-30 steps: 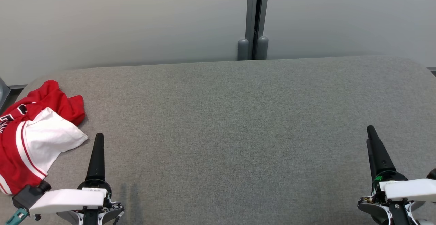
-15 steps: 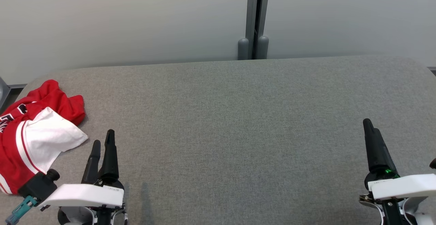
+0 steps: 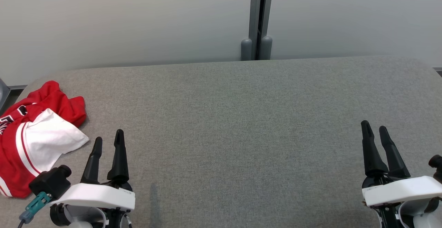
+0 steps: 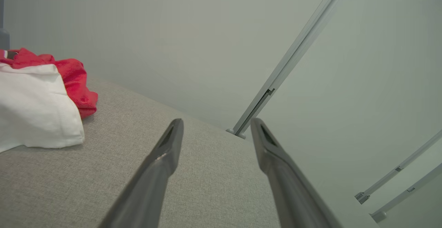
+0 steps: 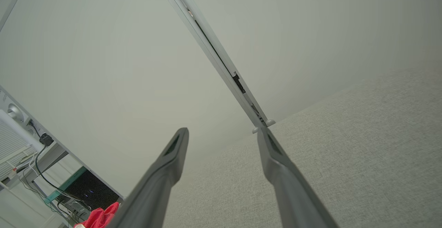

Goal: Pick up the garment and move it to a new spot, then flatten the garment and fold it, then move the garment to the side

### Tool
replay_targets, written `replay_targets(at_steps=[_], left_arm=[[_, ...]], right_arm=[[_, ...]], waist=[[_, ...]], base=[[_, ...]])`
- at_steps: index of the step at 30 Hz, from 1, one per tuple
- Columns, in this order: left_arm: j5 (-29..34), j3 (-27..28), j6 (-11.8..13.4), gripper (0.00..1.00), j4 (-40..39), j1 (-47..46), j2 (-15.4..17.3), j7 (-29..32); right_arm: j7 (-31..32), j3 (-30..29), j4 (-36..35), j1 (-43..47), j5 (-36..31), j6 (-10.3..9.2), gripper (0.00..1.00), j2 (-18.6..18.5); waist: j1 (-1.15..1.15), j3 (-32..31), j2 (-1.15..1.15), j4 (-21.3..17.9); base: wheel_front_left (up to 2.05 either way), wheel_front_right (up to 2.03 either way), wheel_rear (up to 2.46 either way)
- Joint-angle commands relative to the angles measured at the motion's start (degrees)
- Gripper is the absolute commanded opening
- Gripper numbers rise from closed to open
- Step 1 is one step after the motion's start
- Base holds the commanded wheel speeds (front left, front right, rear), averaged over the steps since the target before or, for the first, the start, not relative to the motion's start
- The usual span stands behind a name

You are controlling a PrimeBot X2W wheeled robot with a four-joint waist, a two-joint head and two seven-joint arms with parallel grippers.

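Left gripper (image 3: 109, 135) and right gripper (image 3: 373, 125) hover parted, empty. Pinching the crumpled garment (image 3: 38, 134) shallowly could push it off the grey surface (image 3: 241, 117).

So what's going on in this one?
Nothing is being handled yet. A crumpled red and white garment lies at the left end of the grey fabric-covered table. The left gripper is open just to the right of it, not touching it. The right gripper is open too, over the table's right side, far from the cloth. The pick-up has not begun.
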Motion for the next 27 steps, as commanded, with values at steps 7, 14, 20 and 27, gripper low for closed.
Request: replay_targets(at_steps=[7,14,20,27], left_arm=[[5.7,-0.5,0.6,1.0,-0.2,-1.6,0.5,-1.5],[9.4,-1.0,1.0,1.0,-0.1,-1.7,0.5,-2.5],[12.8,-1.3,1.3,1.0,-0.3,-1.9,0.5,-3.3],[16.5,-1.7,1.8,1.0,-0.5,-1.9,0.6,-4.2]], right_arm=[[-1.7,0.5,0.0,-1.1,-7.2,0.09,1.0,-0.4],[-2.6,0.7,0.5,-1.1,-11.1,0.09,1.0,-0.3],[-3.4,1.1,0.7,-1.2,-15.0,0.1,1.0,-0.7],[-4.4,1.6,0.6,-1.4,-18.8,0.11,1.0,-0.8]], waist=[[0.0,0.1,0.0,0.1],[0.0,0.0,0.0,0.1],[0.0,0.0,0.0,0.2],[0.0,0.0,0.0,0.2]], base=[[0.0,0.0,0.0],[0.0,0.0,0.0],[0.0,0.0,0.0],[0.0,0.0,0.0]])
